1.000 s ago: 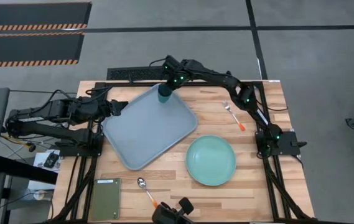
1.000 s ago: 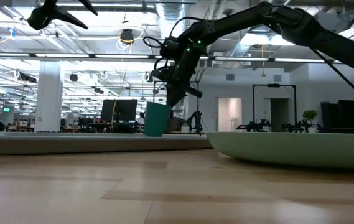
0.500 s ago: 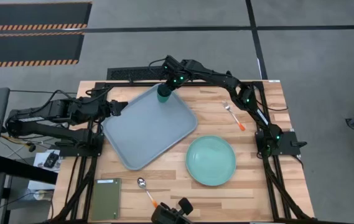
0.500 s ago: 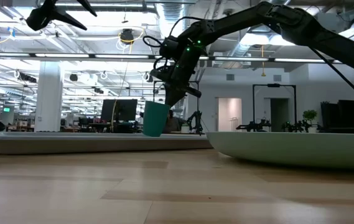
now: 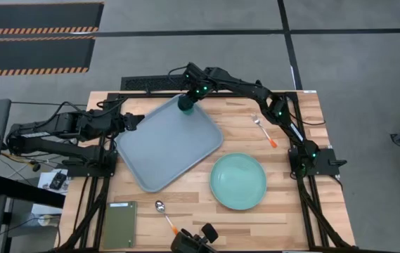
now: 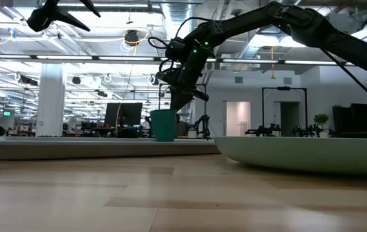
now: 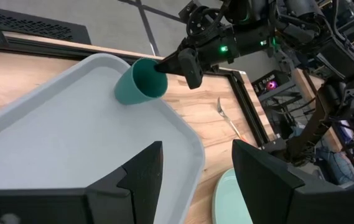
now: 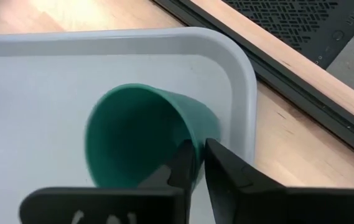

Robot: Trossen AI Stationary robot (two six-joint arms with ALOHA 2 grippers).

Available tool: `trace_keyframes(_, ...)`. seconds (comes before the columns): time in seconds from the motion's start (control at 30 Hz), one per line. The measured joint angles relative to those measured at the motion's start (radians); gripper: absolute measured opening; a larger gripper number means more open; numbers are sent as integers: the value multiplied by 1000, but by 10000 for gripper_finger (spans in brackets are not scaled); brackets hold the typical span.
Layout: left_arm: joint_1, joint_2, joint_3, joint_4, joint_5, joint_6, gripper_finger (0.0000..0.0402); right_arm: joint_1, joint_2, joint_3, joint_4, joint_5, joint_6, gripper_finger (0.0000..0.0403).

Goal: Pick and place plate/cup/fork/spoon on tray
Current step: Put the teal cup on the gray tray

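Note:
The dark green cup [image 5: 184, 105] is at the far corner of the grey-blue tray [image 5: 164, 147]. In the low view the cup [image 6: 164, 125] is upright with its base at the tray floor. My right gripper [image 8: 195, 152] is opening at the cup's rim. My left gripper [image 7: 195, 174] is open and empty, high over the tray's left edge. The mint plate [image 5: 237, 181], the fork [image 5: 263, 129] and the spoon [image 5: 164, 214] lie on the wooden table beside the tray. My right gripper is at the cup's rim [image 8: 186, 127] on the side toward the table's right edge, one finger [image 8: 223, 168] outside the wall and one inside. The fingers slant down from the far right. The cup is upright, mouth up, its base down at the tray.
A dark olive flat rectangle [image 5: 119, 225] lies at the near left corner. The plate sits right of the tray's near end. Most of the tray floor [image 7: 58, 143] is bare. A black strip [image 5: 150, 83] runs along the table's far edge.
The cup was tilted and slightly above the tray floor. It has now swung upright and settled lower at the tray's far corner, while my right gripper has begun to open and barely shifted.

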Motion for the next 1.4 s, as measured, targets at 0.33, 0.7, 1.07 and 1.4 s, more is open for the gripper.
trace_keyframes(0.33, 0, 0, 0, 0, 0, 0, 180, 0, 0, 0, 7, 0, -15, 110)
trace_keyframes(0.7, 0, 0, 0, -3, -4, 8, 180, -11, -10, 8, 31, -3, -29, 190)
trace_keyframes(1.07, 0, 0, 0, -8, -28, 16, 180, -35, -140, 8, 49, -20, -126, 230)
trace_keyframes(1.4, 71, 108, 0, 70, -15, 23, 170, -49, -324, 5, -289, 3, -284, 210)
